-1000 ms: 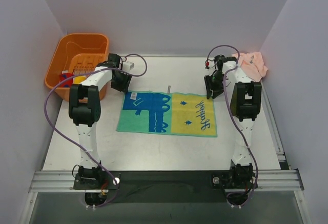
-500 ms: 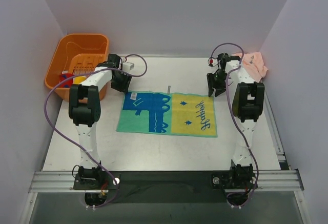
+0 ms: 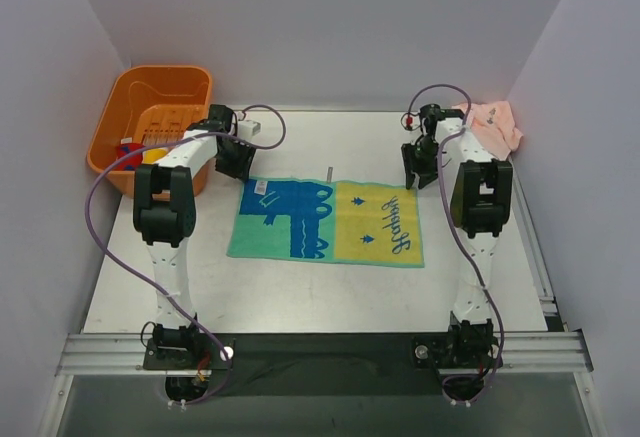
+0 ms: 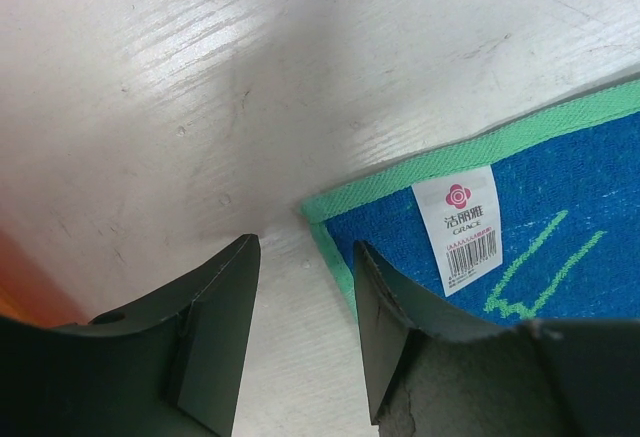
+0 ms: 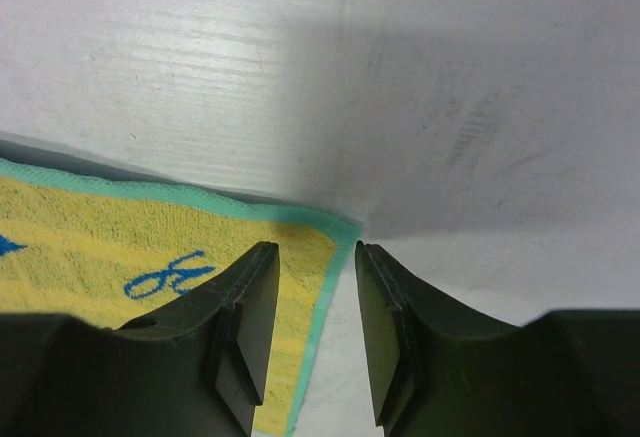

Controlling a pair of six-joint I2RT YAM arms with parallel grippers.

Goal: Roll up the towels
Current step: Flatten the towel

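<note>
One towel (image 3: pixel 330 222), blue on its left half and yellow on its right with a green border, lies flat mid-table. My left gripper (image 3: pixel 238 165) stands open at its far left corner. In the left wrist view the gripper (image 4: pixel 305 257) straddles the green edge just below that corner, beside the white label (image 4: pixel 468 227). My right gripper (image 3: pixel 413 171) is open at the far right corner; its jaws (image 5: pixel 315 257) straddle the border of the yellow half (image 5: pixel 120 247). Neither grips the cloth. A pale pink towel (image 3: pixel 492 125) lies crumpled at the far right.
An orange basket (image 3: pixel 160 70) with coloured items inside stands at the far left, close behind the left arm. A small grey stick (image 3: pixel 329 171) lies just beyond the towel's far edge. Walls close in the table on three sides.
The right wrist has shifted slightly toward the far side and settled over the towel's corner. The left arm and both towels have not moved.
</note>
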